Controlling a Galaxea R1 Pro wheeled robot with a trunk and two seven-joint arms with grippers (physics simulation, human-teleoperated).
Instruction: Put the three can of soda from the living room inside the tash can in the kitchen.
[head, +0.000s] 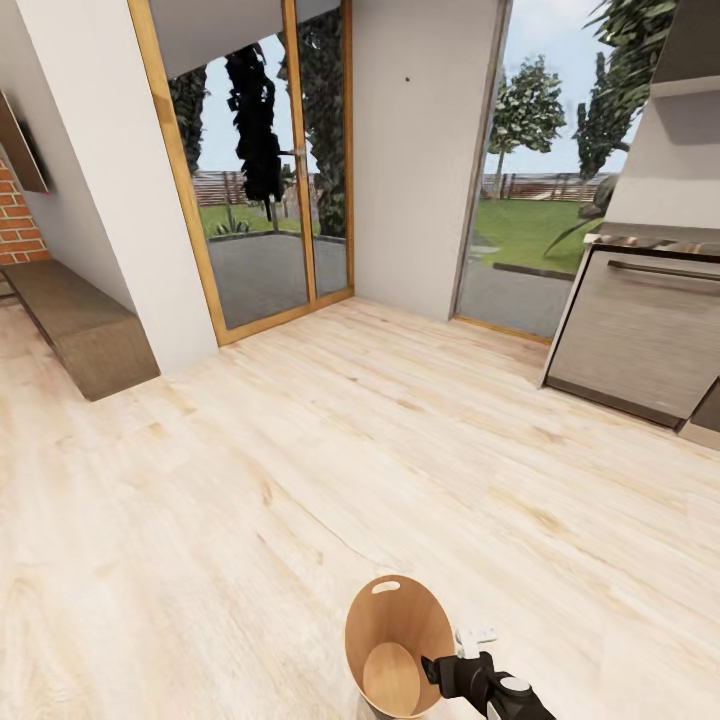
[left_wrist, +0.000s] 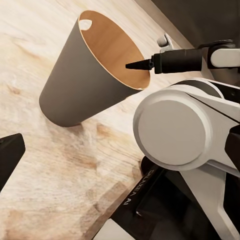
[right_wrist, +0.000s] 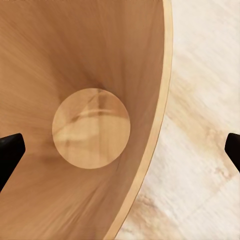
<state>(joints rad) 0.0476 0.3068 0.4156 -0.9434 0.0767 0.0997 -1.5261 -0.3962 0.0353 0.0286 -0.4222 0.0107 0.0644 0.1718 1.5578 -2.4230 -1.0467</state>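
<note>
The tash can (head: 398, 640) stands on the pale wood floor just in front of me, tapered, grey outside (left_wrist: 70, 85) and glossy brown inside (right_wrist: 90, 127), with nothing in it. My right gripper (head: 445, 668) is open at its rim: one fingertip (right_wrist: 10, 155) is inside the bin and the other is outside over the floor, with the rim (right_wrist: 155, 130) passing between them. My left gripper (left_wrist: 120, 150) is open, low beside my own base, a short way from the bin's outer wall. The three can of soda are out of view.
Wood-framed glass doors (head: 260, 170) stand ahead at the left, with a white wall section beside them. A brick wall with a low wooden ledge (head: 80, 325) is at the far left. A stainless kitchen appliance (head: 640, 330) stands at the right. Bare wood floor (head: 300, 450) lies between.
</note>
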